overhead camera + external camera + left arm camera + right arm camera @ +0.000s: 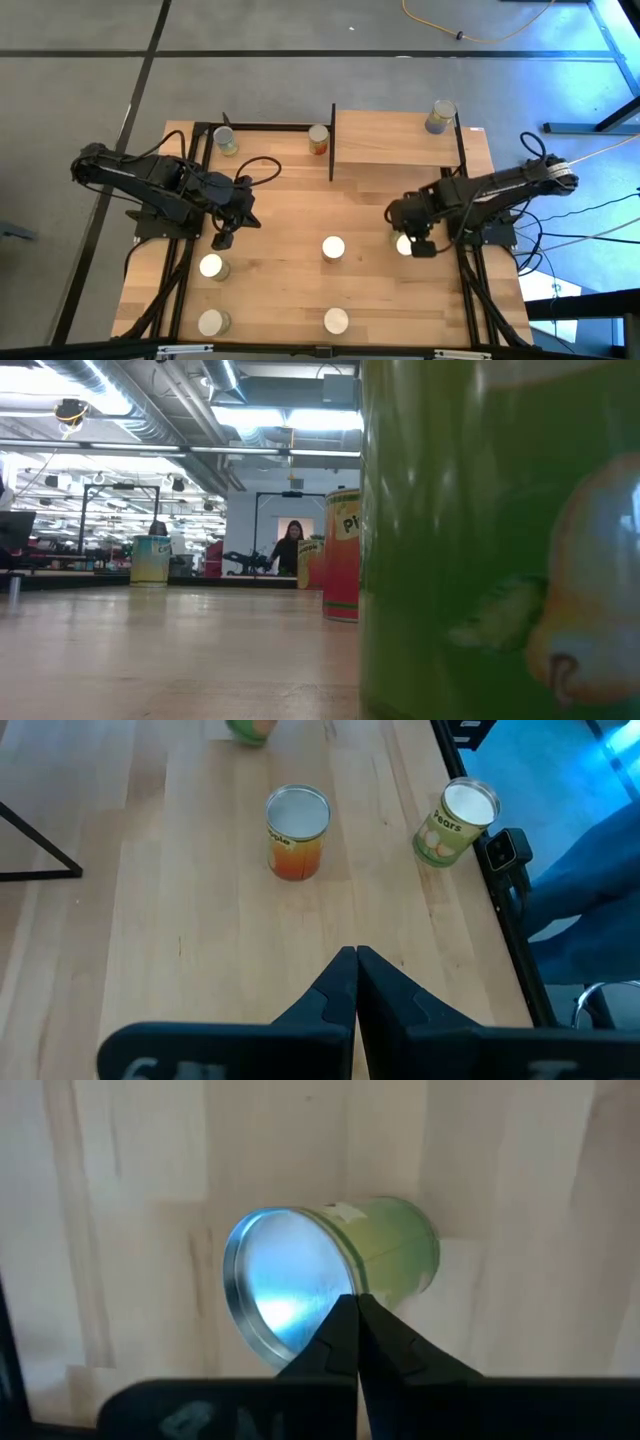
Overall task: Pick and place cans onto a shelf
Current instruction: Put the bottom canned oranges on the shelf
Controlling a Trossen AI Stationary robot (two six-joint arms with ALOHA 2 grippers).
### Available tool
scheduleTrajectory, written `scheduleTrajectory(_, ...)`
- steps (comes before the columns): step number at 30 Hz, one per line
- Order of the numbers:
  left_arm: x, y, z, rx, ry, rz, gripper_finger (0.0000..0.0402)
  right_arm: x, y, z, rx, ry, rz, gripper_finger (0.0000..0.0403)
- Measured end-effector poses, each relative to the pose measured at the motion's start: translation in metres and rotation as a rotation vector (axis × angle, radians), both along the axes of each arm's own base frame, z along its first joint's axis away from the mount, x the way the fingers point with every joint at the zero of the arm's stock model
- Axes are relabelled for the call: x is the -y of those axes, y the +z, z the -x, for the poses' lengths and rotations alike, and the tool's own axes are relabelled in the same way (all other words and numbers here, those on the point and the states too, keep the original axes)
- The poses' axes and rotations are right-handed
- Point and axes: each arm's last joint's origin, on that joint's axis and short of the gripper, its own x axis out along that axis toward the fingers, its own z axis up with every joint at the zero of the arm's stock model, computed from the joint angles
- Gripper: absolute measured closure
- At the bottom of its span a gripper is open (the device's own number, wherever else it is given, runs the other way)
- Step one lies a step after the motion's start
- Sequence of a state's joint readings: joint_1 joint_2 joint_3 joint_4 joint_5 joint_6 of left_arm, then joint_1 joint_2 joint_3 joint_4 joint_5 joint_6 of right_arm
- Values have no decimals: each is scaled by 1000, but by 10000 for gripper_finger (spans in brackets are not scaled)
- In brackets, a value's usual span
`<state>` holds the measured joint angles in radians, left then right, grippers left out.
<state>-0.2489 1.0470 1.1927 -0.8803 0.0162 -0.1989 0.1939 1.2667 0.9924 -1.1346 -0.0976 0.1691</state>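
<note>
Green can [385, 1250]: upright on the bench [290, 220], right side, directly under the right gripper [355, 1315].
Right gripper: pressed together above the can's top, holding nothing.
Left gripper [355, 970]: pressed together, empty, cans well ahead.

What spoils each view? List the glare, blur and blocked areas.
High view: can tops flare white, like the middle can. Low view: a blurred green can blocks the right half; ceiling lights glare. Right wrist view: blue-white glare on the lid of the can. Left wrist view: evenly lit, sharp.
</note>
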Motion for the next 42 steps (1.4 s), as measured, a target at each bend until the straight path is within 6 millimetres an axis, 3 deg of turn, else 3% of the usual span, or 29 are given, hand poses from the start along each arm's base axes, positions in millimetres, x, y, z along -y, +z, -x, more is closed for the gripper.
scheduleTrajectory(17, 0, 0, 0, 0, 0, 0, 401, 29, -2, -3, -19, -18, -17, 403)
scheduleTrajectory(38, 0, 0, 0, 0, 0, 0, 401, 29, -1, -3, -16, -18, -40, 374)
scheduleTrajectory(42, 0, 0, 0, -1, 0, 0, 401, 29, 7, -6, 14, -17, -40, 374)
